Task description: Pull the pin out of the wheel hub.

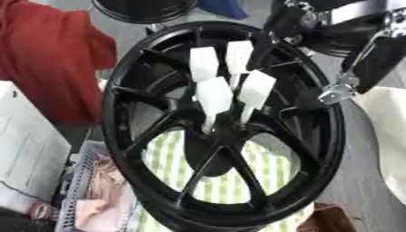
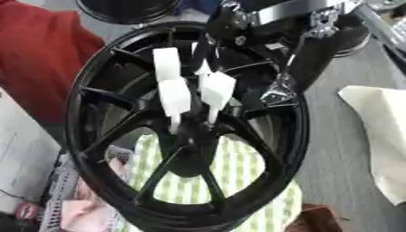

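Note:
A black spoked wheel hub (image 1: 119,113) stands tilted in the middle of both views. Several white flag-shaped pins stick out of its centre: an upper left pin (image 1: 204,63), an upper right pin (image 1: 239,56) and two lower ones (image 1: 214,95) (image 1: 256,88). My right hand (image 2: 269,27) reaches in from the upper right, over the rim. One black finger (image 1: 264,50) lies against the right edge of the upper right pin; in the right eye view it covers most of that pin. Another finger (image 1: 379,59) stretches down outside the spokes, apart from the pins. The left hand does not show.
A red cloth (image 1: 47,59) hangs at the left, white sheets (image 1: 24,154) below it. A grey basket (image 1: 75,190) holds pinkish things. A green checked cloth (image 1: 238,176) lies under the hub, a pale cloth (image 2: 380,136) at the right, another black round part (image 1: 142,11) at the top.

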You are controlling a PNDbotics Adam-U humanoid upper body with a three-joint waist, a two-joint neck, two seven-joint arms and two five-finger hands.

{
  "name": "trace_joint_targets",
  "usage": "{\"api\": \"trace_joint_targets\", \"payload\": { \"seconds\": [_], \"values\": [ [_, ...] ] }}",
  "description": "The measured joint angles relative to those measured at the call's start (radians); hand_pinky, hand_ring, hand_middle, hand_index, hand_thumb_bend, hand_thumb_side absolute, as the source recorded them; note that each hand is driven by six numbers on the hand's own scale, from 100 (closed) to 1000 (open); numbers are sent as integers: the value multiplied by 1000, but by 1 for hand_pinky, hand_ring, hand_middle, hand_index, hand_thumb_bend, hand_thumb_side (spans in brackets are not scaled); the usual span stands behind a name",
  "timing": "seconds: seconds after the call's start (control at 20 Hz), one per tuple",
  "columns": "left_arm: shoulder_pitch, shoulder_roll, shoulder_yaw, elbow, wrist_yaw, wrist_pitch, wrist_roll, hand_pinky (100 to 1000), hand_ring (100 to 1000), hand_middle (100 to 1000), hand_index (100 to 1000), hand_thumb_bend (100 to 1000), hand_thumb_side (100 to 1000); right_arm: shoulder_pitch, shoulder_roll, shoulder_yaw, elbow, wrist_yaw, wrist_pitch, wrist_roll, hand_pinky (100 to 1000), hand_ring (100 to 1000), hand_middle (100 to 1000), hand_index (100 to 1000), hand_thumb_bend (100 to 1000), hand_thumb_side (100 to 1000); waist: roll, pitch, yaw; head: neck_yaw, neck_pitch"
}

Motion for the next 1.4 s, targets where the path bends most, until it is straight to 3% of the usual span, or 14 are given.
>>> {"api": "trace_joint_targets", "payload": {
  "seconds": [0.35, 0.55, 0.65, 1.4],
  "values": [
    [0, -5, 0, 0, 1, 0, 0, 870, 797, 691, 820, 294, 536, 5, 1, -9, 10, 6, -10, -5, 196, 106, 675, 854, 391, 100, 0, 7, 2, 0, -1],
    [0, -8, 0, 0, 1, 1, -1, 871, 797, 692, 820, 292, 538, 8, 1, -12, 12, 26, -17, -9, 283, 186, 757, 891, 414, 100, -1, 13, 4, 0, -1],
    [0, -8, 0, 0, 1, 1, -1, 871, 797, 694, 821, 293, 538, 15, 1, -13, 12, 42, -21, -12, 267, 180, 809, 918, 430, 100, -1, 15, 4, 0, -1],
    [-4, -16, 0, 0, 3, 1, -1, 871, 795, 697, 820, 294, 541, 32, 2, -15, 19, 96, -56, -47, 210, 132, 762, 864, 385, 100, -6, 31, 11, 0, -2]
  ]
}}
